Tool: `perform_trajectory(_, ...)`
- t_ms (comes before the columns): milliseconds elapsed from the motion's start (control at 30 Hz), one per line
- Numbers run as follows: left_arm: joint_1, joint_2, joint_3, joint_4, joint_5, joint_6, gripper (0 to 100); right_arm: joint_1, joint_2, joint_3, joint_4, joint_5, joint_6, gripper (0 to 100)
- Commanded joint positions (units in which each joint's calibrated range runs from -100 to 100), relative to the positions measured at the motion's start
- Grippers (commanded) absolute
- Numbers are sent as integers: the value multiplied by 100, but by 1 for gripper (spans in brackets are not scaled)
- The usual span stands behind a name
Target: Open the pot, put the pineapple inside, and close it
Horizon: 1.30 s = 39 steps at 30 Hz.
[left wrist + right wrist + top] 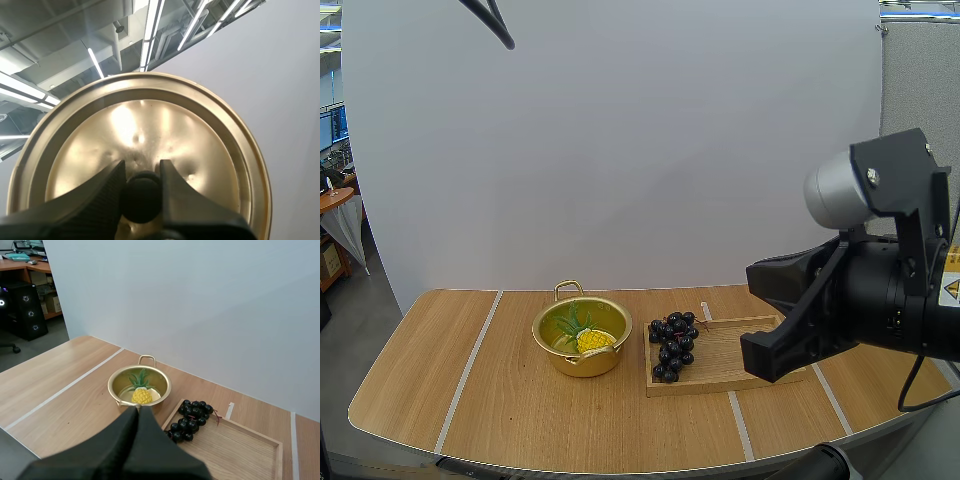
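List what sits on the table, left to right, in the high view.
pot with the pineapple in it → grapes on the tray's left end → bare part of the wooden tray

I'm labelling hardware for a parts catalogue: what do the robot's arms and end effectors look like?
The right arm is black and blocky, with a silver-grey cylindrical joint and a yellow label. The left end effector and right end effector have thick black fingers; the left's inner faces are ribbed.
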Motion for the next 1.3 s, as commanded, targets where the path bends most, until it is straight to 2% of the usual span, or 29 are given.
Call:
perform_trajectory(0, -20, -10, -43, 31, -148, -64, 0, -29, -116, 10, 9, 0, 18, 0)
perform_trajectory(800, -20, -10, -43, -87, -131, -77, 0, -29, -116, 10, -93, 0, 18, 0)
perform_trajectory(867, -20, -41, -43, -87, 317, -77, 0, -29, -116, 10, -162, 0, 18, 0)
perform_trajectory(1033, -20, -54, -43, -87, 2520, -77, 0, -29, -160, 10, -254, 0, 18, 0)
perform_trajectory(1267, -20, 36, 94, 10, 2520, -147, 0, -29, -162, 10, -268, 0, 18, 0)
